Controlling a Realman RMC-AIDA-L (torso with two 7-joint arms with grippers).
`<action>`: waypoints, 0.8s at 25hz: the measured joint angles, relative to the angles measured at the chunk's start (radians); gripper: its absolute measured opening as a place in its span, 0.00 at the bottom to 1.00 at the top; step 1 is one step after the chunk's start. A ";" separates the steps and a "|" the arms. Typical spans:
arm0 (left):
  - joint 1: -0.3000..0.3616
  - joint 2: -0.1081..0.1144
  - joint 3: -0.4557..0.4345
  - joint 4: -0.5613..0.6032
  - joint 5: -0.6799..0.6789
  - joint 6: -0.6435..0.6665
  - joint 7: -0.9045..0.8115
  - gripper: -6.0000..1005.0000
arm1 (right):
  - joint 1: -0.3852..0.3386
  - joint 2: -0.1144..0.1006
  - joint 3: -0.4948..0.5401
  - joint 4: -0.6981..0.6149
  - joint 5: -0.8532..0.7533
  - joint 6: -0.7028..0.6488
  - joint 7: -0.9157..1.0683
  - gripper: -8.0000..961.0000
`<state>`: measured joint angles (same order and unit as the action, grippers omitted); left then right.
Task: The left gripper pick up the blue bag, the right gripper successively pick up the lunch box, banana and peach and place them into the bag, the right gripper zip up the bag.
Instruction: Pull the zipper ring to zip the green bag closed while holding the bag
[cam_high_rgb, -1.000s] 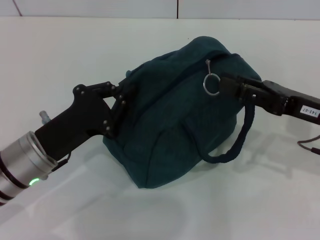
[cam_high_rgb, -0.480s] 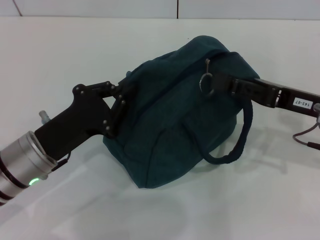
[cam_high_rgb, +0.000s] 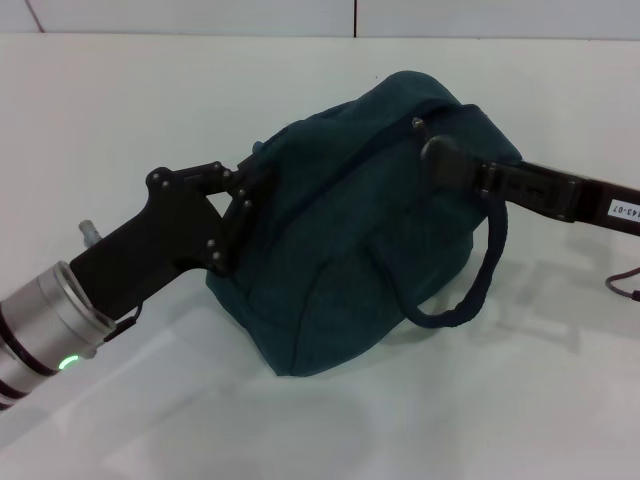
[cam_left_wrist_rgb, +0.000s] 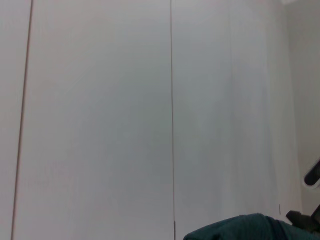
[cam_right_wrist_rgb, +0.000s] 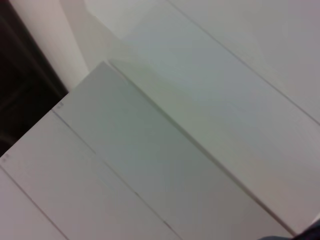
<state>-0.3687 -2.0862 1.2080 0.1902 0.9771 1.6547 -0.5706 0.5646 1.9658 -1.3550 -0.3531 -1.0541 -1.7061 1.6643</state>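
Nearest the camera, the left gripper (cam_high_rgb: 238, 215) comes up from the lower left on its silver wrist, green light glowing, and its black fingers are clamped on the fabric at the left end of the blue bag (cam_high_rgb: 350, 250), holding that end up so the bag sits tilted on the white tabletop (cam_high_rgb: 130, 110). One rope handle (cam_high_rgb: 470, 290) droops off the bag's near right side in a loop, just under the other arm. Moving back along the bag, the zipper line (cam_high_rgb: 370, 150) runs from the left gripper's end up and away toward the bag's high far-right corner, and that long axis is the line any pull must follow. Right at that upper end sits the right gripper (cam_high_rgb: 440, 160), reaching in from the right on its slim black arm with the white label; its tip is pressed to the bag just beside the small metal tab of the zipper, covering the ring pull, so whether it is closed on the pull cannot be told. The bag looks closed, with no lunch box, banana or peach in sight. The hanging handle is the only snag near the right arm. The left wrist view catches just a corner of teal fabric; the right wrist view shows pale panels, a dark gap at the left and a sliver of dark fabric at the bottom right.
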 joint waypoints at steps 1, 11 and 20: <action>0.000 0.000 0.000 0.000 0.000 0.000 0.000 0.05 | 0.000 0.000 0.001 0.004 0.000 0.005 0.000 0.53; -0.001 0.001 0.004 0.000 0.000 0.002 0.000 0.05 | -0.048 0.006 0.084 -0.004 0.008 -0.009 -0.057 0.52; -0.001 0.002 0.004 0.000 0.000 0.002 0.000 0.05 | -0.062 0.024 0.124 -0.024 -0.044 0.155 -0.176 0.53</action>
<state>-0.3694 -2.0846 1.2119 0.1902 0.9770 1.6568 -0.5706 0.5022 1.9901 -1.2310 -0.3773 -1.0981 -1.5508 1.4882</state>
